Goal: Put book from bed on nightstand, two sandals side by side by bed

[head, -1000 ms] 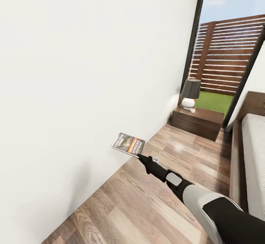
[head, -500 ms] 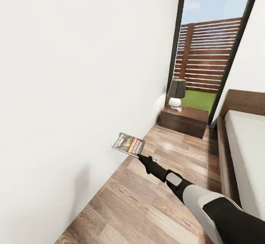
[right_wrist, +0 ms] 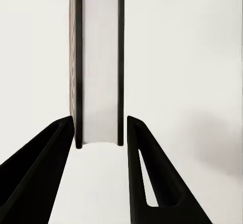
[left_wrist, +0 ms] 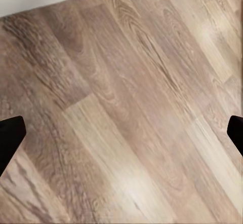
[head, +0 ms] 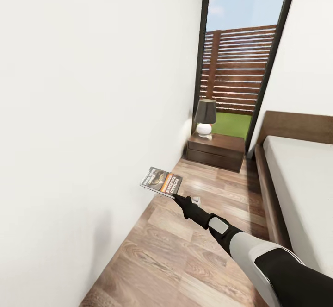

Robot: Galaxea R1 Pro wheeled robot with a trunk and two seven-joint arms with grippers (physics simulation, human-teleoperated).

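Observation:
My right gripper (head: 175,197) is shut on the book (head: 161,181), a hardcover with an orange band, and holds it out over the floor close to the white wall. In the right wrist view the book (right_wrist: 98,62) stands edge-on, clamped between the two black fingers (right_wrist: 45,178). The dark-brown nightstand (head: 216,151) stands ahead under the window, well beyond the book. To the right lies the bed (head: 296,172), with a brown frame and a white mattress. My left gripper (left_wrist: 121,135) hangs open over bare wood planks. The two sandals are out of view.
A lamp (head: 205,115) with a dark shade and white base takes the left part of the nightstand top. The white wall (head: 92,112) runs close along the left. A strip of wood floor (head: 203,233) lies between wall and bed. The tall window (head: 238,61) shows the fence.
The head view has swung, so the nightstand, window and bed sit further left and more of the bed shows. The right arm and the book keep their place in the picture.

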